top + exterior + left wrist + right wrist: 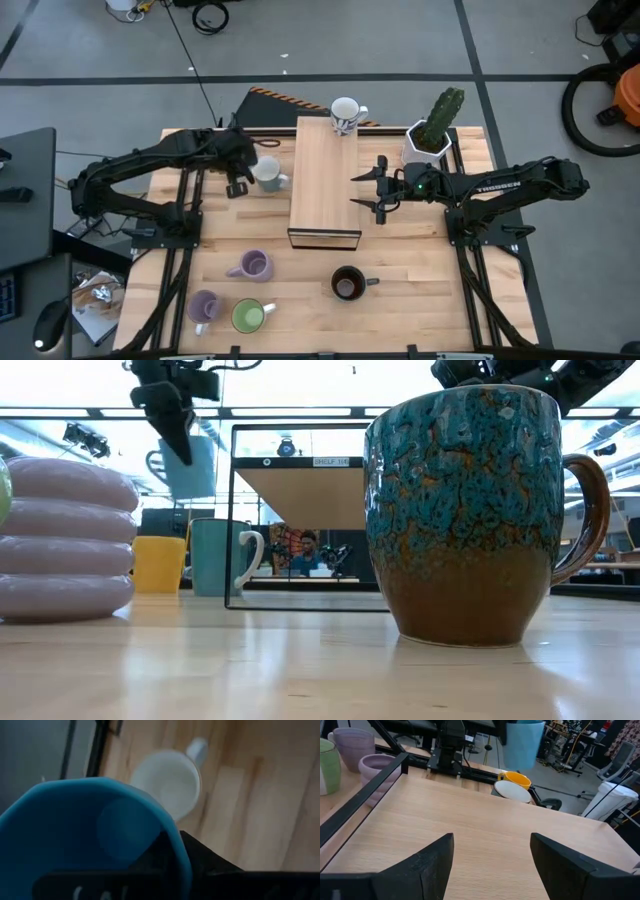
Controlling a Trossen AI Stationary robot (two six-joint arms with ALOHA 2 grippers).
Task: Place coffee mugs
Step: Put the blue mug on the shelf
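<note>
Fingers of your left gripper (185, 445) pinch the light blue mug (190, 468) aloft left of the shelf (324, 180), ready for placing, while your right gripper (381, 191) waits spread over the shelf's right edge.

Wooden shelf (324, 180) mid-table, potted cactus (437, 125) beside it, possibly a vacuum (612, 95) on the floor

Shelf top (322, 175): bare wood under my right gripper (380, 190), free to cross.
Far end: white mug (345, 113) blocks it.
Right edge: cactus pot (432, 135) crowds me.
Front table: brown mug (347, 283), lavender mugs (252, 266), green mug (248, 316) scattered, gaps between.
</note>
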